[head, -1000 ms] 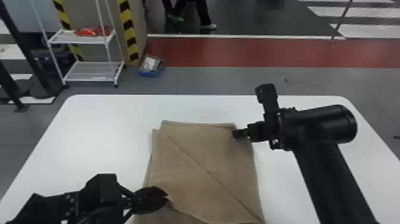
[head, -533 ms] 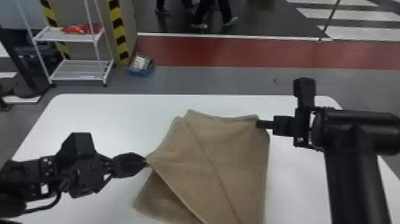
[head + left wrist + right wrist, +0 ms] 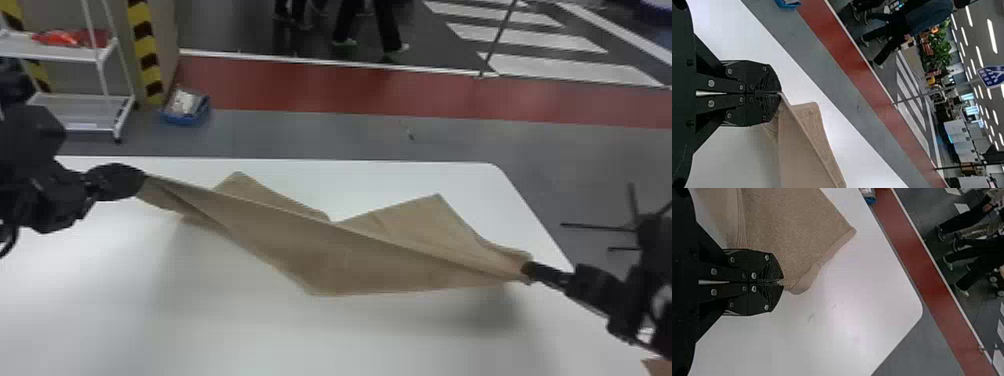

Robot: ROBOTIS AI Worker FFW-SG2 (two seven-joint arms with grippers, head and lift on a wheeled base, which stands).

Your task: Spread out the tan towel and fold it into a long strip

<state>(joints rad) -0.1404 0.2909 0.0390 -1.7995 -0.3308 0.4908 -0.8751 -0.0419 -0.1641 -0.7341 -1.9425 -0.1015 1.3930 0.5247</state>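
Since the left gripper (image 3: 779, 93) and right gripper (image 3: 782, 282) each pinch the tan towel (image 3: 320, 255), we should tension it evenly before lowering it onto the table (image 3: 250, 340).

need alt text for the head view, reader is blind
A tan towel is pulled taut at a slant above a white table, held at one end by the left gripper and at the other by the right gripper. Two pointed corners stick up along its far side. Beyond stand a white shelf rack and a blue bin.
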